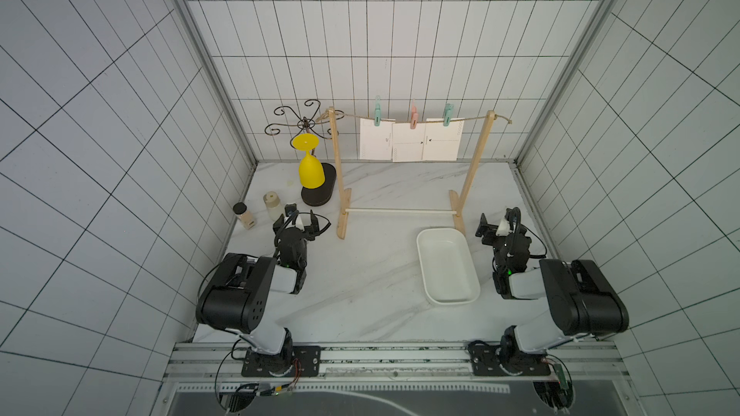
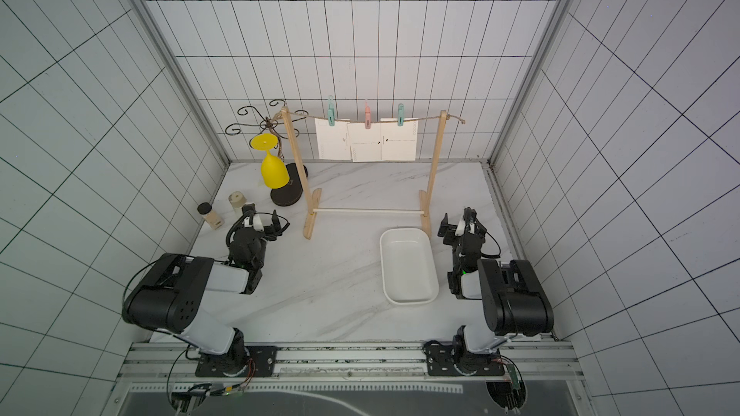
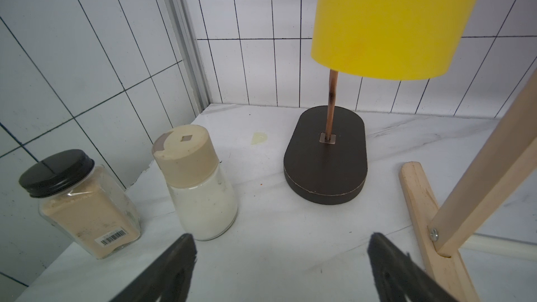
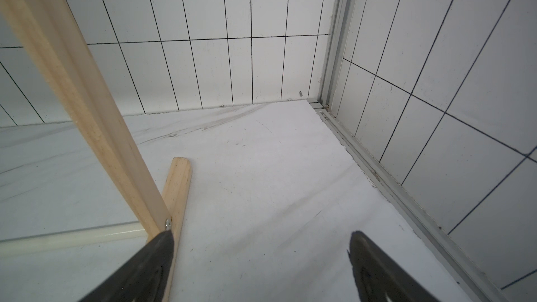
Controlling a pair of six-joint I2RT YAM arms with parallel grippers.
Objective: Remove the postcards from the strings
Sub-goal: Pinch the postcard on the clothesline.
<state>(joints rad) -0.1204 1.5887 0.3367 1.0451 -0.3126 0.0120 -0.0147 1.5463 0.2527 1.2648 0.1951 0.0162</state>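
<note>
**Asker:** How do your hands stand?

**Me:** My left gripper (image 3: 282, 239) is low over the marble table (image 1: 372, 258), jaws spread wide, nothing between them. My right gripper (image 4: 260, 236) is the same: wide apart and empty.

**Asker:** What lies nearest?

**Me:** Just ahead of the left are a black-lidded jar (image 3: 84, 207) and a tan-capped jar (image 3: 200, 190), side by side. Past them is a dark oval base (image 3: 325, 155) with a yellow goblet (image 3: 386, 18) hanging upside down above it. One right finger sits just beside a wooden foot (image 4: 178, 187) of the frame. The white tray (image 1: 446, 266) lies between my arms (nearer the right one).

**Asker:** And the postcards?

**Me:** They are furthest back. All three postcards (image 1: 410, 142) hang in a row from the string (image 1: 474, 118), which spans the tops of two wooden posts (image 1: 337, 162). They are pinned by pegs (image 1: 414, 116): green, pink, green. They are well apart from both grippers.
</note>
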